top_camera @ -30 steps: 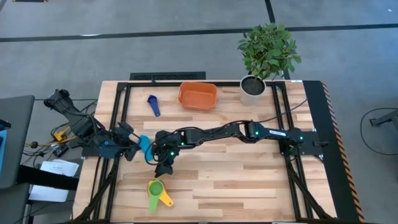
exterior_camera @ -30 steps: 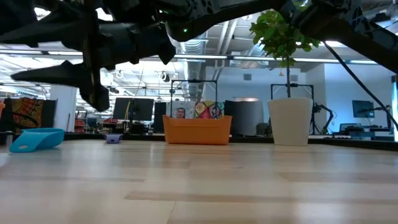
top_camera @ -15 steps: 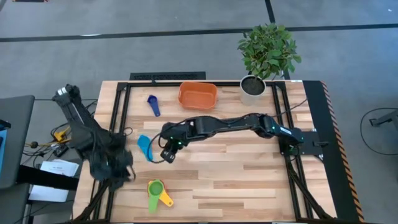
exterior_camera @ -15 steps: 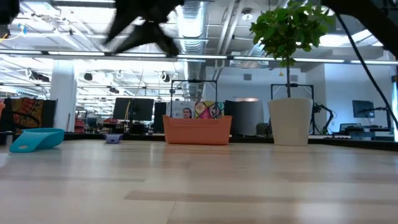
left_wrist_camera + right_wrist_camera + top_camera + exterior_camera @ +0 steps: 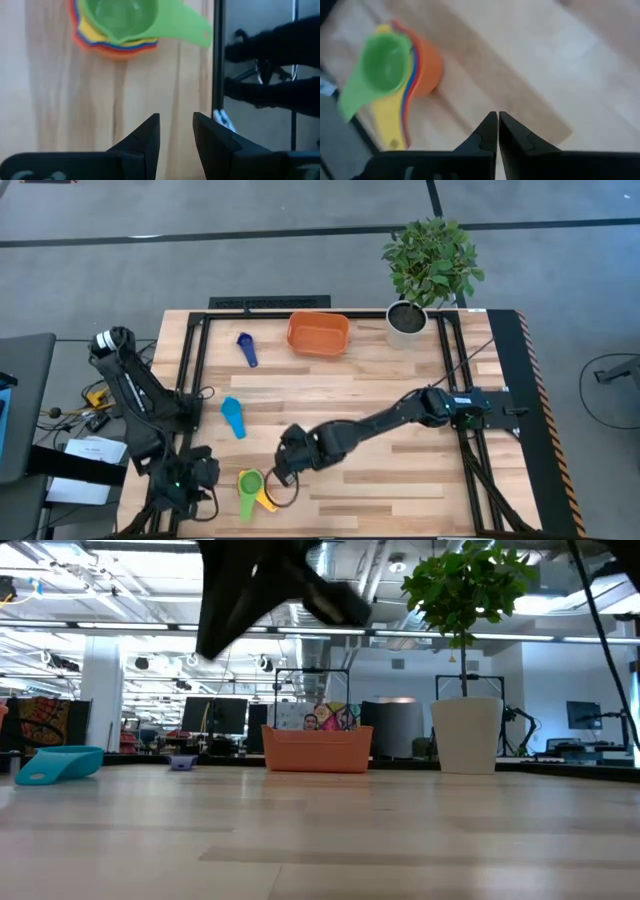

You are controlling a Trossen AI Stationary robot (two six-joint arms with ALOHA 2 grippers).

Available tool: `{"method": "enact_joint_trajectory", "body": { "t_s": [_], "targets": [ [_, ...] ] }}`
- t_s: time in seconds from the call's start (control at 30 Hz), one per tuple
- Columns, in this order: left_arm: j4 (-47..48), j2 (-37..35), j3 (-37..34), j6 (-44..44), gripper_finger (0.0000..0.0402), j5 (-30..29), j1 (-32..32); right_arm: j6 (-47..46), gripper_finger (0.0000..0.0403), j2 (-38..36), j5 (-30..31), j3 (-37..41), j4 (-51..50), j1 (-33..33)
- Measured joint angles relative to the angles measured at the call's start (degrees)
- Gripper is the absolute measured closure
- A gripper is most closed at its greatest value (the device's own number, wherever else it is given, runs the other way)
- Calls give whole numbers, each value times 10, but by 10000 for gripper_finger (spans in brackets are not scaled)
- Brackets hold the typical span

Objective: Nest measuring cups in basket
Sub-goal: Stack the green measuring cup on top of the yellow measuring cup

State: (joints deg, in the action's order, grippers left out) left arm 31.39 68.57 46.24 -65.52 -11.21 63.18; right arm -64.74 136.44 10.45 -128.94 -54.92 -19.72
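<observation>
A nested stack of measuring cups (image 5: 251, 486), green on top of yellow, red, blue and orange, rests on the table near its front edge. A light blue cup (image 5: 232, 417) lies alone mid-left. A navy cup (image 5: 246, 348) lies farther back, beside the orange basket (image 5: 318, 333). My left gripper (image 5: 176, 131) hovers open just left of the stack (image 5: 119, 22), nothing between its fingers. My right gripper (image 5: 495, 131) hangs shut just right of the stack (image 5: 395, 65), above bare wood. In the low view only a dark arm (image 5: 262, 582) shows at the top.
A white pot with a green plant (image 5: 407, 320) stands at the back right, beside the basket. A black frame rail (image 5: 217, 60) runs along the table's left edge, close to my left gripper. Bare wood lies right of the stack.
Both grippers have left the light blue cup, the left going toward the near edge and the right moving rightward, ending on either side of the nested stack. My right arm swung, turning its wrist. The light blue cup has stayed where it was.
</observation>
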Motion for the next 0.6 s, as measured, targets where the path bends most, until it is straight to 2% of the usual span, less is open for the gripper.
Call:
{"method": "enact_joint_trajectory", "body": {
  "t_s": [0.13,0.23,0.37,0.5,0.6],
  "targets": [
    [-33,25,0,-21,297,-27,-1,-13,383,-5,0,40,28,-18],
    [-68,47,0,-61,297,-39,-8,-15,394,0,-30,79,50,-24],
    [-110,91,0,-141,297,-50,-10,-19,397,-2,-49,123,155,-31],
    [-173,149,0,-206,297,-35,-10,-13,391,-1,-55,130,237,-35],
    [-228,188,0,-242,297,-30,-10,1,395,-2,-45,129,261,-35]
  ]
}}
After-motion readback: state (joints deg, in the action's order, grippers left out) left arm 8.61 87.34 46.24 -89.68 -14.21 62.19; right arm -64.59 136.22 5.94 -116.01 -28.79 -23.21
